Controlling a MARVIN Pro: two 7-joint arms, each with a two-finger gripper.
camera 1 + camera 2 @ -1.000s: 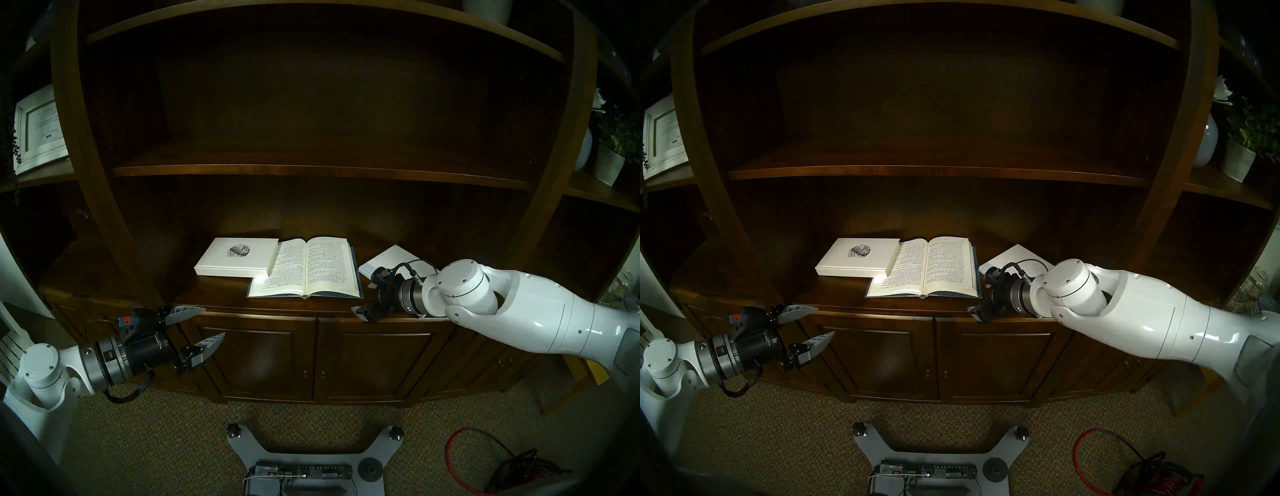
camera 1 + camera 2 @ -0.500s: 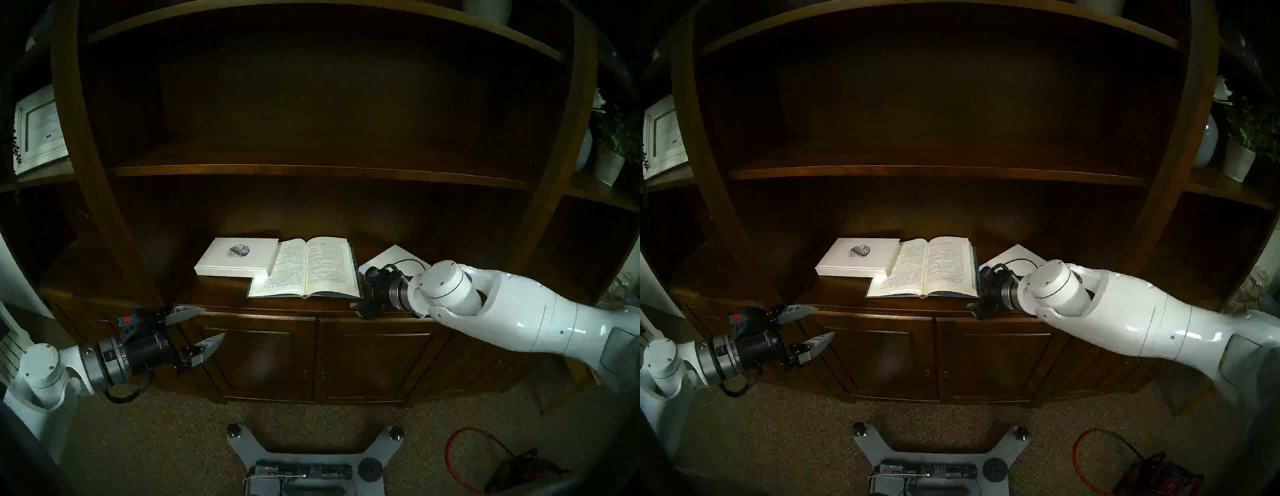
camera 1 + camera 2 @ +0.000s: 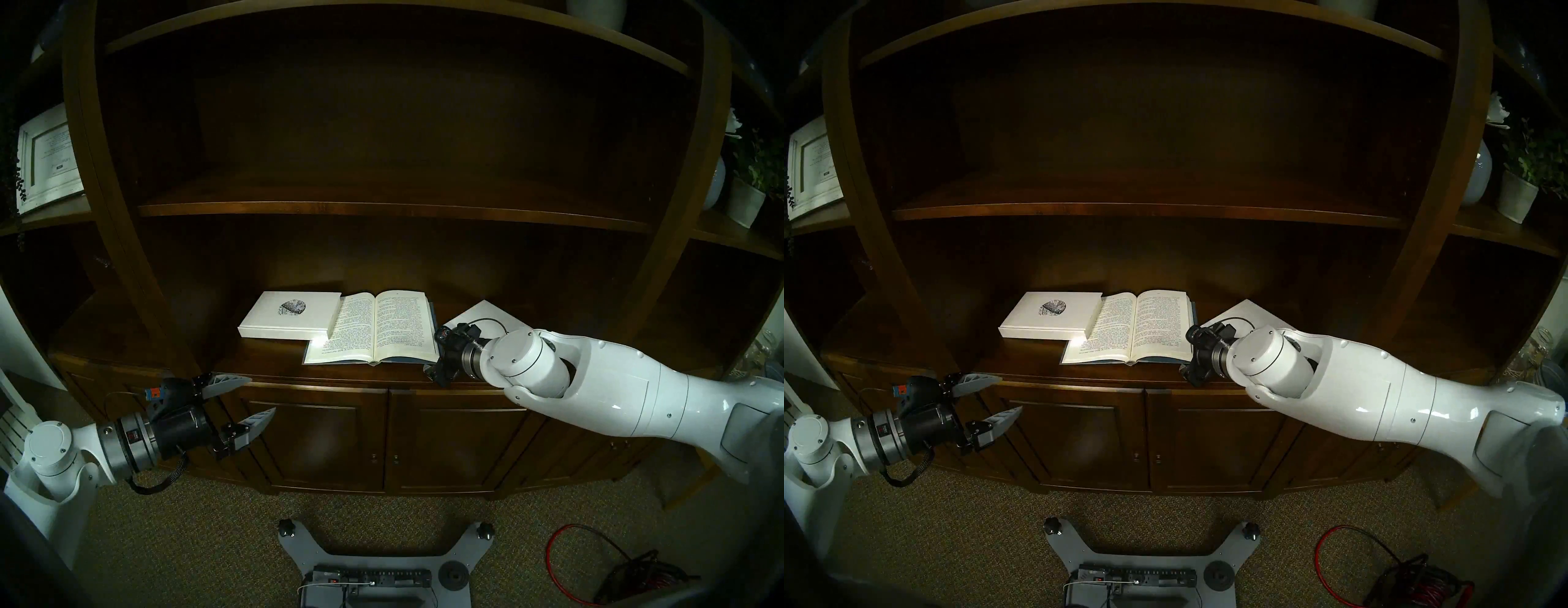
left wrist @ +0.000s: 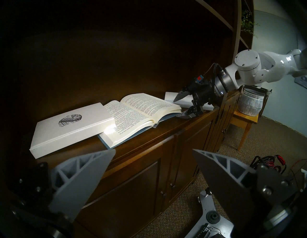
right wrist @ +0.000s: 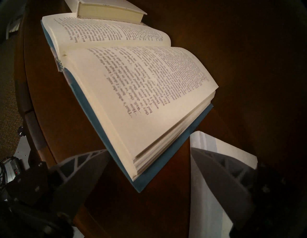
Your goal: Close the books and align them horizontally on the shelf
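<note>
On the deep dark-brown wooden ledge [image 3: 263, 361] lie three books. A closed white hardcover with a black oval drawing [image 3: 290, 315] overlaps the left page of an open blue-covered book with cream text pages [image 3: 375, 329]. The right gripper [image 3: 441, 361] is just beside its right edge, partly hiding a plain white book [image 3: 481, 313]. The left gripper [image 3: 250, 399], fingers spread, hangs before the cabinet doors [image 3: 382, 441].

A furnished living room or study: a tall dark-brown wooden bookcase [image 3: 394, 208], speckled beige carpet [image 3: 203, 547], a white-framed picture [image 3: 46, 159], a potted green plant [image 3: 753, 187].

Blue book [image 3: 373, 329] open flat on shelf [image 3: 263, 361], overlapped by closed white book [image 3: 290, 315]
</note>
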